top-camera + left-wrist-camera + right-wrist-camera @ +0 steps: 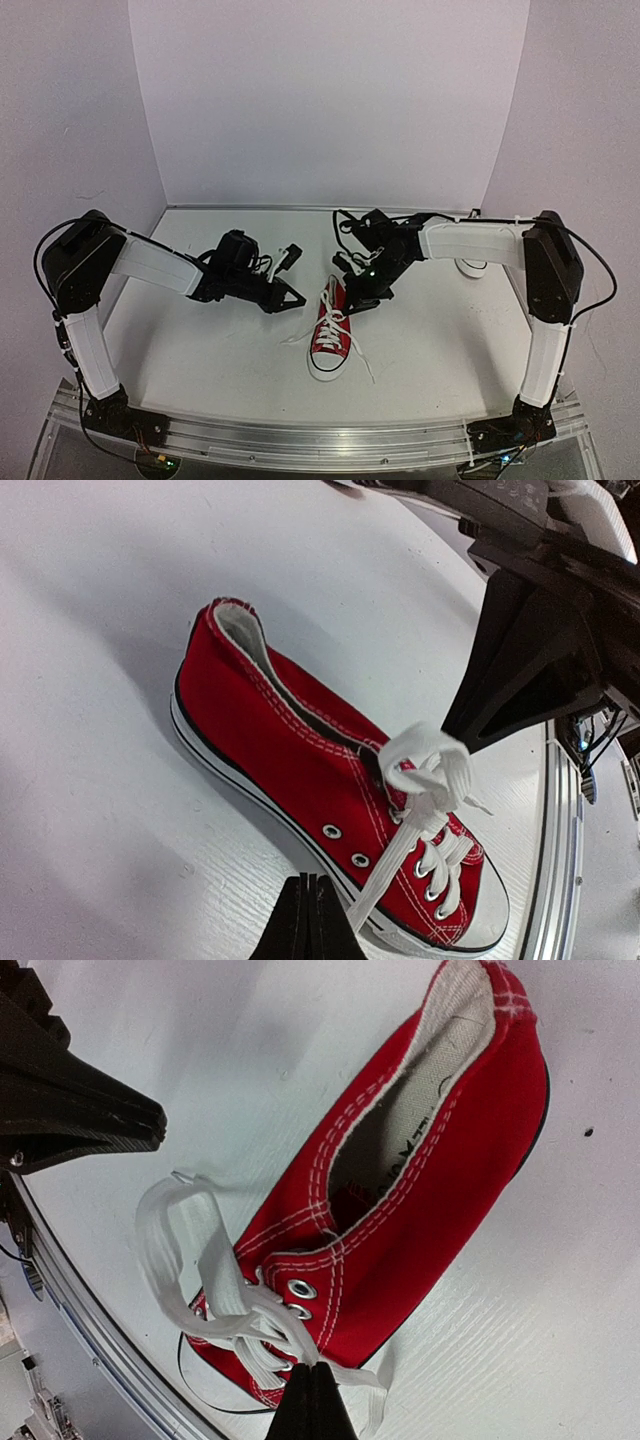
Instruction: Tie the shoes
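Closest to the arm bases, a red canvas low-top sneaker with white rubber sole and toe cap (329,338) lies upright near the middle of the table, its toe towards the near edge and its heel towards the back wall. The left gripper (302,297) hangs just beside the sneaker's left flank, level with the heel. In its wrist view its fingers (308,910) are pressed together with nothing visibly between them. One strand of the white lace (425,775) runs down from the eyelets and passes just to the right of them. The right gripper (354,299) comes in low from the other side over the sneaker's opening. Its jaws are also closed, and the tip pinches the lace where a loose loop rises above the tongue. Its own camera shows the lace crossing right at the tip (310,1368). Loose lace ends trail on the table on both sides of the toe. Farther back, a pale rounded thing (470,266) shows behind the right forearm, too hidden to identify. The white matt table (200,345) has a brushed aluminium rail (320,432) along its near edge. A plain white back wall (330,100) and pale lilac side panels close it in.
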Robot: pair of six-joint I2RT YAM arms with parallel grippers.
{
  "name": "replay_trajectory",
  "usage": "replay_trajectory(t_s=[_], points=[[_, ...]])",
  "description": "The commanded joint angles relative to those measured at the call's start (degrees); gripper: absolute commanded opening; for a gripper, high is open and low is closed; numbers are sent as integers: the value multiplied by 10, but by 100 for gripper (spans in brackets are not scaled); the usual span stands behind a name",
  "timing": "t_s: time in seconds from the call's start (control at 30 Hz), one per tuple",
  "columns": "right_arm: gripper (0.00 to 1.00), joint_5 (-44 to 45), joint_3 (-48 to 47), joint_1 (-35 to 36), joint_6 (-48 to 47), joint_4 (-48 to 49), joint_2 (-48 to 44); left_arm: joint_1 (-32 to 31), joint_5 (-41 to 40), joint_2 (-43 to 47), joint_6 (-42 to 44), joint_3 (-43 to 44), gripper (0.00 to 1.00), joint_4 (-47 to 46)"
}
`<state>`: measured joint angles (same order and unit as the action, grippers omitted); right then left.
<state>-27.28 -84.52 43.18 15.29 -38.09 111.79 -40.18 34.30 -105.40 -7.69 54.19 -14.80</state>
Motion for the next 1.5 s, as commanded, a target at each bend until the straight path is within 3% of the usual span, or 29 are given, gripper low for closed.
replay_trajectory(t_s=[0.0, 0.1, 0.17, 0.23, 0.7, 0.77, 0.9, 1.17, 1.47], points=[[0, -4, 9, -4, 12, 22, -31, 2, 0, 41, 2, -15, 4, -16], [0, -12, 7, -4, 18, 31, -31, 1, 9, 42, -13, -4, 43, -26], [0, -17, 5, -3, 21, 36, -31, 1, 21, 34, -26, 13, 59, -27], [0, -22, 4, -4, 22, 38, -31, 0, 25, 27, -47, 24, 68, -42], [0, -46, -1, -3, 32, 53, -28, -13, 34, -43, -87, 86, 72, -53], [0, -48, -2, -4, 31, 53, -27, -15, 34, -53, -86, 95, 70, -42], [0, -47, 0, -3, 31, 53, -29, -17, 39, -57, -89, 93, 57, -37], [0, -25, 26, -3, 31, 53, -47, -10, 11, -15, -90, 38, 3, -34], [0, -14, 45, -5, 36, 57, -62, -3, -50, 19, -87, -5, 0, -16]])
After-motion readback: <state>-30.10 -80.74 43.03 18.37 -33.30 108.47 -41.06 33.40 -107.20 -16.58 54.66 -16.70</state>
